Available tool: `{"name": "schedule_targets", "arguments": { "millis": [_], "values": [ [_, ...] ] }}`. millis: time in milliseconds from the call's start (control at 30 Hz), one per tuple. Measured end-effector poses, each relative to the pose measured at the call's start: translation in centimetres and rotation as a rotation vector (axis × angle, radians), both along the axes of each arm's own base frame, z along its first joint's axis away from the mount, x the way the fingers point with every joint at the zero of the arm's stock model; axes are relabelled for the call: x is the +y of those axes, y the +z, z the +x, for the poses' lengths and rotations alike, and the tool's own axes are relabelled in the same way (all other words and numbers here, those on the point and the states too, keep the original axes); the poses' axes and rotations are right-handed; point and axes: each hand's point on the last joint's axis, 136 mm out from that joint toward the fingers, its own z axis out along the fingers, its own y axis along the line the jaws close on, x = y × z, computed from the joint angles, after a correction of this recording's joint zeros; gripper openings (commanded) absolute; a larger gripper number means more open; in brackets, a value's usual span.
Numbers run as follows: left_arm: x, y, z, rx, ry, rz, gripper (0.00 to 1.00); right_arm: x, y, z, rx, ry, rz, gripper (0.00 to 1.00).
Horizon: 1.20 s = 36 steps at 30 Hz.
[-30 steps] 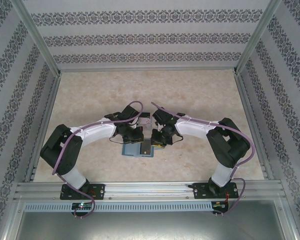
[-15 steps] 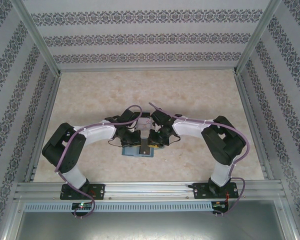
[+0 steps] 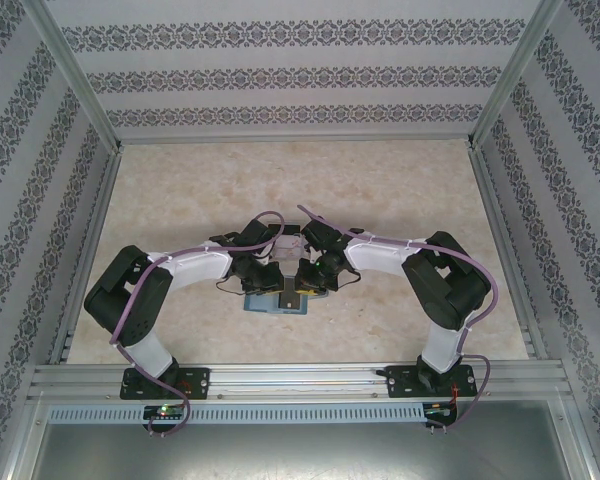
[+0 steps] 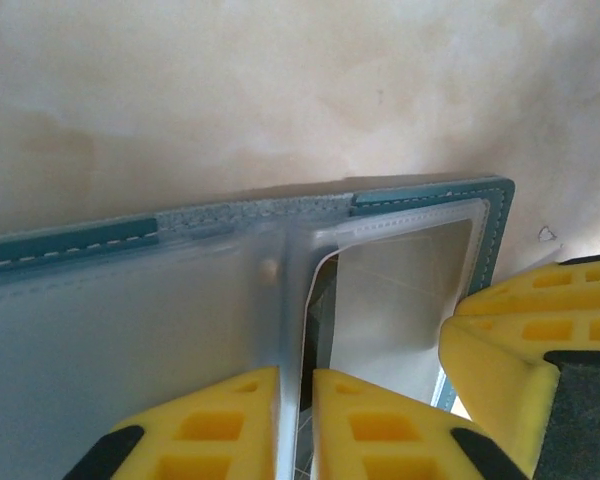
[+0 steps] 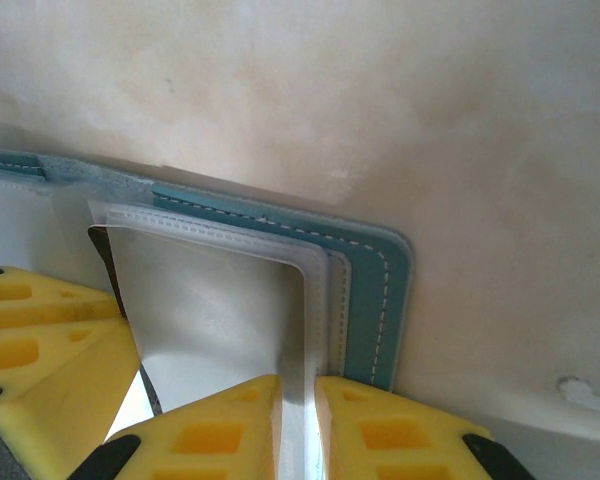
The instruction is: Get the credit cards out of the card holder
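Observation:
The teal card holder [image 3: 264,305] lies open on the table between the two arms. In the left wrist view its teal stitched edge [image 4: 420,194] frames grey-blue panels and a clear pocket. My left gripper [image 4: 295,425] stands around one pale wall of that pocket. Its jaws are a little apart, with a dark slit beside the sheet. My right gripper [image 5: 298,430] is a little open around the pocket's stitched clear edge, next to the teal border [image 5: 375,300] of the card holder. The pocket stands spread open between the two grippers. A black credit card [image 3: 292,298] shows on the holder from above.
The table [image 3: 310,180] is beige marble-patterned, with patterned walls on three sides and an aluminium rail [image 3: 300,378] at the near edge. Each wrist view has the other gripper's yellow finger close by, the right one [image 4: 510,350] and the left one [image 5: 50,340].
Both arms have drawn slightly closer together over the holder. The left jaws have eased apart a little around the pocket wall. The holder has stayed in place.

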Motion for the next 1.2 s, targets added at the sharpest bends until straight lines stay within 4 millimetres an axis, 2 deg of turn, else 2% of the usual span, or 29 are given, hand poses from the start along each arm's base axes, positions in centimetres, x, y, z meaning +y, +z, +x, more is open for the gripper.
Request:
{"name": "schedule_targets", "arguments": {
  "millis": [433,767,1067,1200],
  "values": [
    [0.0,-0.4,0.0,0.001,-0.043,0.018,0.20,-0.1,-0.1,0.0,-0.001,0.000,-0.007,0.19],
    [0.6,-0.4,0.0,-0.003,-0.059,0.064,0.18,-0.4,0.0,0.1,-0.017,0.004,-0.035,0.22],
    [0.8,-0.4,0.0,-0.003,-0.058,0.073,0.15,-2.3,0.0,-0.4,-0.027,0.006,-0.129,0.22],
    [0.8,-0.4,0.0,-0.004,-0.057,0.073,0.15,-2.2,0.2,-0.3,-0.031,0.003,-0.122,0.20]
  ]
}}
